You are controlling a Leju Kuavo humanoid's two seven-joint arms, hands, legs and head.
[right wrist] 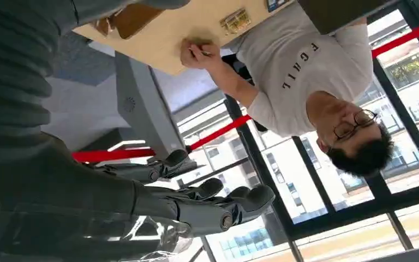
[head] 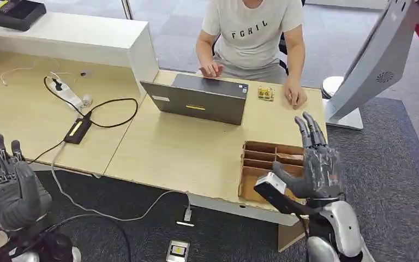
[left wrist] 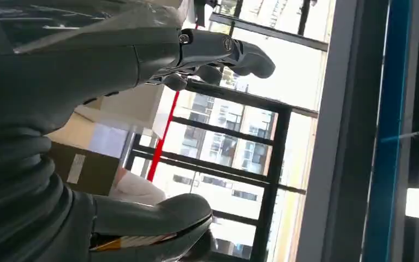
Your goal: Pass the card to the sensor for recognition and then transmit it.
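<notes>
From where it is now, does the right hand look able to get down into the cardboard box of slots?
Probably yes. The right hand, fingers spread and holding nothing, hovers just above the slotted cardboard box at the table edge, with nothing between them. Whether a card sits inside is unclear.

The robot hand (right wrist: 196, 188) reaches out with its fingers (right wrist: 240, 199) spread apart, holding nothing. Beyond it a person (right wrist: 305, 71) in a white shirt rests a hand (right wrist: 196, 53) on the wooden surface (right wrist: 185, 27), near a small yellow object (right wrist: 235, 21).

The table (head: 185, 153) is pale wood, the laptop (head: 199, 101) dark grey (with a yellow sticker). The person's shirt (head: 251, 30) is light grey with dark lettering.
</notes>
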